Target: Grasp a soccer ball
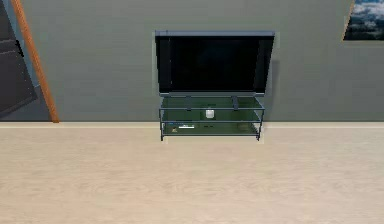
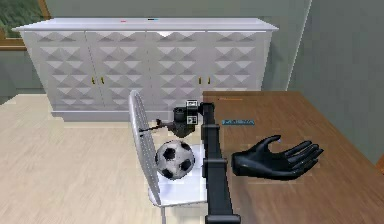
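Observation:
A black-and-white soccer ball point(image 2: 175, 158) rests on the seat of a white chair point(image 2: 143, 120) in the arm side view's lower middle. The dark arm bar point(image 2: 214, 170) rises just to the ball's right. At the bar's far end are the two white marker squares point(image 2: 186, 115). From there the gripper point(image 2: 152, 129) points left, just above the ball and in front of the chair's back. I cannot tell whether it holds anything.
A dark wooden table point(image 2: 320, 115) carries a black hand sculpture point(image 2: 277, 158) right of the arm. A long white sideboard point(image 2: 150, 60) lines the far wall. In the forward view, a television point(image 1: 214, 63) stands on a glass stand point(image 1: 211, 116) across bare floor, with a door point(image 1: 15, 60) at the left.

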